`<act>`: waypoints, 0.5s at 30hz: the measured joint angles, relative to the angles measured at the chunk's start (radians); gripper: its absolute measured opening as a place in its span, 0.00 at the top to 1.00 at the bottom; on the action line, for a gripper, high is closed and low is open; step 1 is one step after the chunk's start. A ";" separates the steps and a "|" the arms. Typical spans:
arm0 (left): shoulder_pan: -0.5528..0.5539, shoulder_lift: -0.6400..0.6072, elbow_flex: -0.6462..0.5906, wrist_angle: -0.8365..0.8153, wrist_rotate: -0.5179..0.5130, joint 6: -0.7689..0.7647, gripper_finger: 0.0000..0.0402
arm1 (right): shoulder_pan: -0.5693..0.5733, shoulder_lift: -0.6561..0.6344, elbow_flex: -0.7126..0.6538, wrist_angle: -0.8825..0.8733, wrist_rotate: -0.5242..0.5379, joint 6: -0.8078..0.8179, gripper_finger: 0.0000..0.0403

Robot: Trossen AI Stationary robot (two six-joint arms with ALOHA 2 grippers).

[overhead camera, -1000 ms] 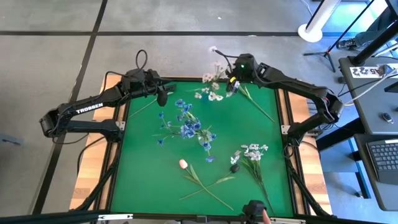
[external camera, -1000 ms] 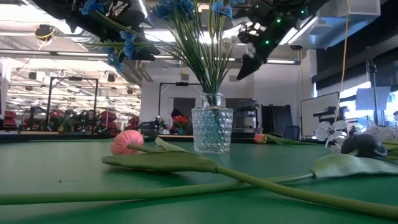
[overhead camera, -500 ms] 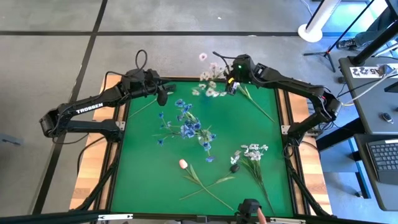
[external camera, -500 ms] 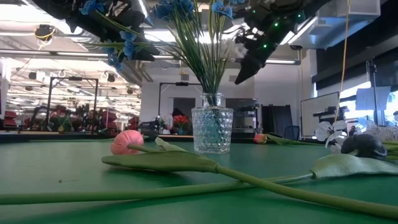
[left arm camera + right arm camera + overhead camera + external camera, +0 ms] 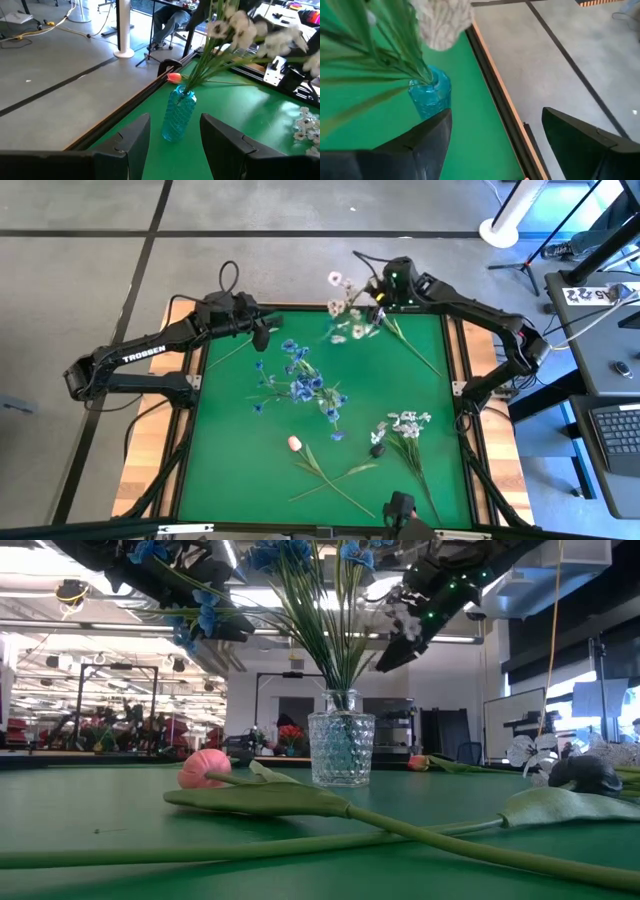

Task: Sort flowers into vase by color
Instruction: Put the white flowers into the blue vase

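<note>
A: Where are the white flowers (image 5: pixel 345 308)?
B: Thin green stems stand in a ribbed blue glass vase (image 5: pixel 430 93) at the mat's far edge.
A: And the grippers?
B: Right gripper (image 5: pixel 383 290) released, fingers apart above it; left gripper (image 5: pixel 262 332) likewise spread, empty.

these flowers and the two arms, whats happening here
White flowers stand in a blue vase at the table's far edge, with the right gripper open just above it. The left gripper hangs open nearby. Blue flowers fill a clear vase; a pink tulip and more white flowers lie loose on the green mat.
</note>
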 joint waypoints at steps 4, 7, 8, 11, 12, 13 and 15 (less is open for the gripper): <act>0.000 0.000 0.000 -0.002 -0.002 0.000 0.58 | -0.010 0.007 0.000 0.001 -0.034 0.002 0.28; 0.000 0.000 0.000 -0.003 -0.007 0.000 0.58 | -0.008 0.012 0.000 0.008 -0.080 0.000 0.35; 0.000 0.000 0.000 -0.002 -0.008 0.000 0.58 | -0.007 0.012 0.000 0.007 -0.101 0.000 0.38; 0.000 0.000 0.000 -0.002 -0.009 0.000 0.58 | -0.008 0.012 0.000 0.017 -0.141 0.003 0.46; 0.000 0.000 0.000 -0.002 -0.008 0.000 0.58 | -0.008 0.012 0.000 0.020 -0.149 0.004 0.48; 0.000 0.000 0.000 -0.002 -0.009 0.000 0.58 | -0.008 0.012 0.000 0.023 -0.157 0.006 0.50; 0.000 0.000 0.000 -0.002 -0.008 0.000 0.58 | -0.008 0.012 0.000 0.030 -0.172 0.006 0.52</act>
